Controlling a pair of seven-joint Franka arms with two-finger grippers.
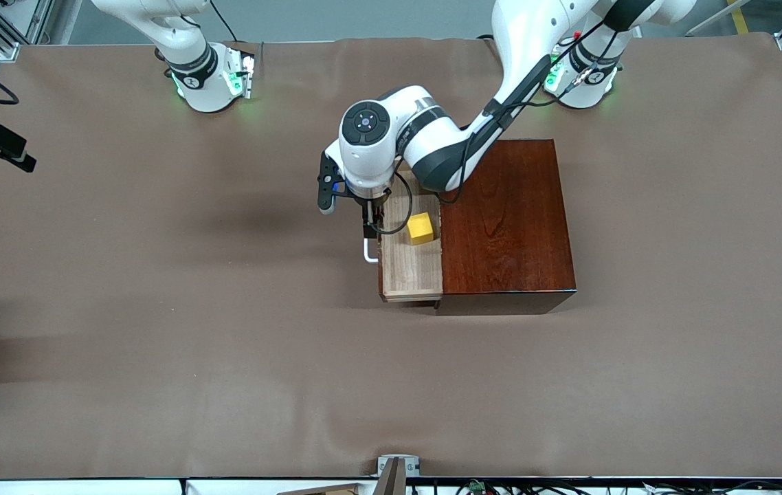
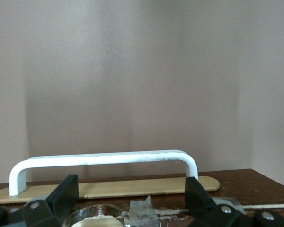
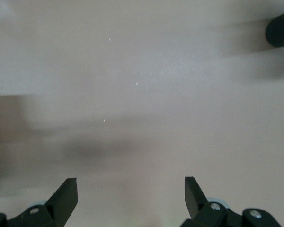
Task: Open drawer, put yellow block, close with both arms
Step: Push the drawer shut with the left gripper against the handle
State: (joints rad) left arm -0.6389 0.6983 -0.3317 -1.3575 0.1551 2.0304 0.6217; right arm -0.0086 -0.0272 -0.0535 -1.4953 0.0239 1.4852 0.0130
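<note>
Right gripper (image 3: pixel 131 194) fingers spread, holding nothing, over bare table cloth (image 1: pixel 157 275); that arm waits. Left gripper (image 1: pixel 372 223) fingers spread, just over the white handle (image 1: pixel 367 251), not gripping it. Drawer (image 1: pixel 410 265) pulled out of the box (image 1: pixel 508 220). Yellow block (image 1: pixel 420 228) sits inside the drawer.

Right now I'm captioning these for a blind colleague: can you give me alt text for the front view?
A yellow block lies in the open drawer of a dark wooden box on a brown table. The left gripper, fingers apart, sits at the drawer's white handle; the right arm waits, its gripper at the left edge of this view.
</note>
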